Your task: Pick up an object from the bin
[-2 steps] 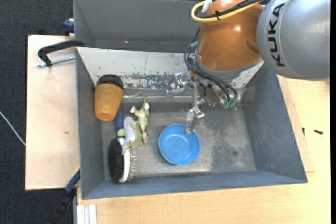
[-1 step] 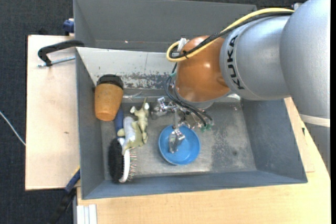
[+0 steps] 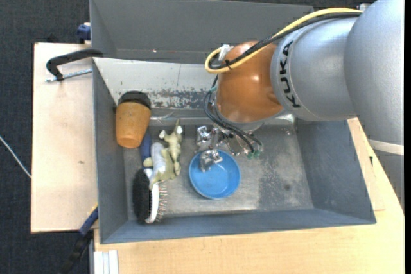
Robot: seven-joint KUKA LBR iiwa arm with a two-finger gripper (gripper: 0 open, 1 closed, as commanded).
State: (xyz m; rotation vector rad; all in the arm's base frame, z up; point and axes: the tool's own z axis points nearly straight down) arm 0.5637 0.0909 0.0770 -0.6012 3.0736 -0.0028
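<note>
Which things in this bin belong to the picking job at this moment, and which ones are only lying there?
In the job:
- gripper, low in the middle of the bin
- blue round dish, directly under the gripper, at its far rim

Only lying about, all at the left side:
- orange cup on its side
- pale toy animal
- black brush

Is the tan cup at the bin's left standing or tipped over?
Tipped over: the tan cup lies on its side, its dark end toward the bin's back wall.
</note>
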